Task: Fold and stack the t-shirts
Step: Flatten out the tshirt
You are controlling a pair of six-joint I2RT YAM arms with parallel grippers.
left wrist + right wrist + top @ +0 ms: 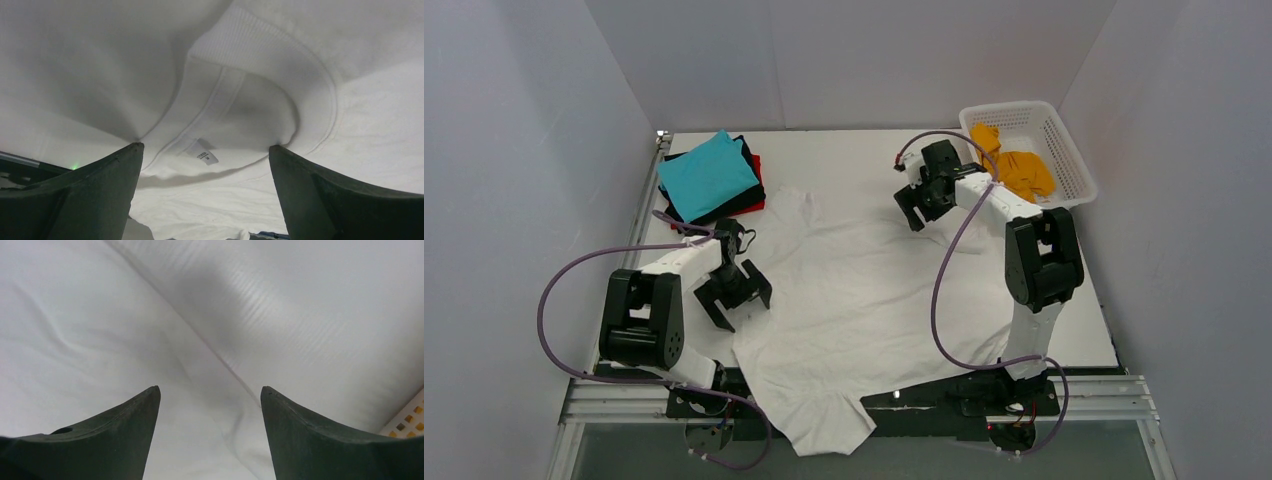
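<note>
White t-shirt spread open across the middle of the counter, one end draped past the 6 o'clock edge; laid flat, presumably, to ready a first fold. Left claw at the cloth's 9 o'clock margin, fingers apart and empty, aimed at the ribbed collar. Right claw at the 1 o'clock margin, likewise apart, poised over the cloth's edge, likely for a matching pinch. Folded stack at 11 o'clock: teal t-shirt atop black and red. Orange t-shirt in the basket at 2 o'clock, probably next.
</note>
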